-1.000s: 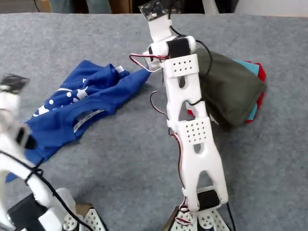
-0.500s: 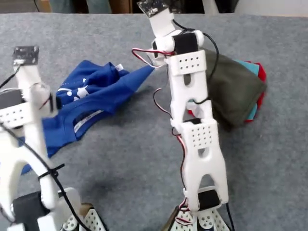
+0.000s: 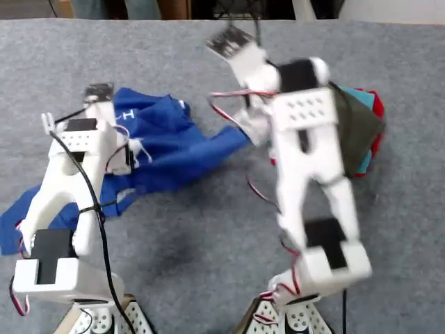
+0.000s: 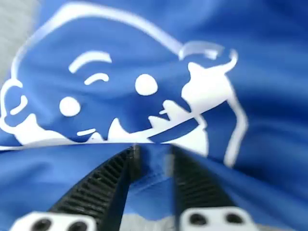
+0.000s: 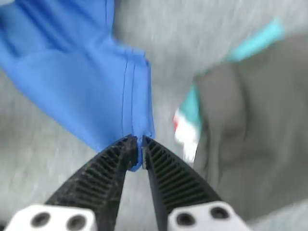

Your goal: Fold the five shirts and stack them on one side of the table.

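Observation:
A crumpled blue shirt [image 3: 167,149] with a white print lies on the grey table's left half. My right gripper [image 3: 245,132] is shut on the hem of its sleeve [image 5: 137,115], stretched toward the middle; the jaws pinch the seam in the right wrist view [image 5: 137,144]. Low over the shirt's printed front [image 4: 144,48], my left gripper [image 3: 128,158] is narrowly open, blue cloth showing between its fingertips [image 4: 153,154]. At the right sits a stack of folded shirts, an olive one [image 3: 358,129] on top, with teal and red edges [image 3: 375,104] under it.
The grey felt table [image 3: 208,236] has free room in front, between the two arm bases. The folded stack [image 5: 240,120] lies just beside the held sleeve. The table's far edge [image 3: 389,21] runs along the back.
The left arm swung in from the left edge to above the shirt's print. The right arm pulled the sleeve rightward and toward the front, stretching the shirt.

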{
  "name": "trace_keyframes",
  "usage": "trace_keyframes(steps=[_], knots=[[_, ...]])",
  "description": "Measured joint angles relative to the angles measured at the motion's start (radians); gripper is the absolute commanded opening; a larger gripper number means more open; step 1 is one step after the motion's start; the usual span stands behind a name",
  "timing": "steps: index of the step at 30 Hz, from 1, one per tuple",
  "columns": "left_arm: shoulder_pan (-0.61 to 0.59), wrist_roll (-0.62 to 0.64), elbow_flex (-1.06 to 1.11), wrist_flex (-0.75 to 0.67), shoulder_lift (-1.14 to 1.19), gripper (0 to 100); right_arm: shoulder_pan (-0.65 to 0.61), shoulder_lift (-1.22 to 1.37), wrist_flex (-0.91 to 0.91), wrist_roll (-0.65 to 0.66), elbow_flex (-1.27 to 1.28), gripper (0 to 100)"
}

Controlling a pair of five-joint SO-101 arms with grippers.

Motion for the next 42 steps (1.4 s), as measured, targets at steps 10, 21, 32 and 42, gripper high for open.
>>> trace_keyframes(steps=[10, 21, 32, 42], knots=[[0.230, -0.381, 0.000, 0.387, -0.157, 3, 0.264, -0.364, 0.000, 0.256, 0.404, 1.4], [0.215, -0.913, -0.006, 0.586, -0.253, 9, 0.301, -0.457, 0.002, 0.396, 0.466, 1.4], [-0.003, -0.936, -0.459, 0.535, -0.281, 24, 0.308, -0.457, 0.002, 0.425, 0.466, 1.4], [0.158, -0.301, -0.485, 0.097, 0.273, 27, 0.290, -0.457, 0.000, 0.425, 0.470, 1.4]])
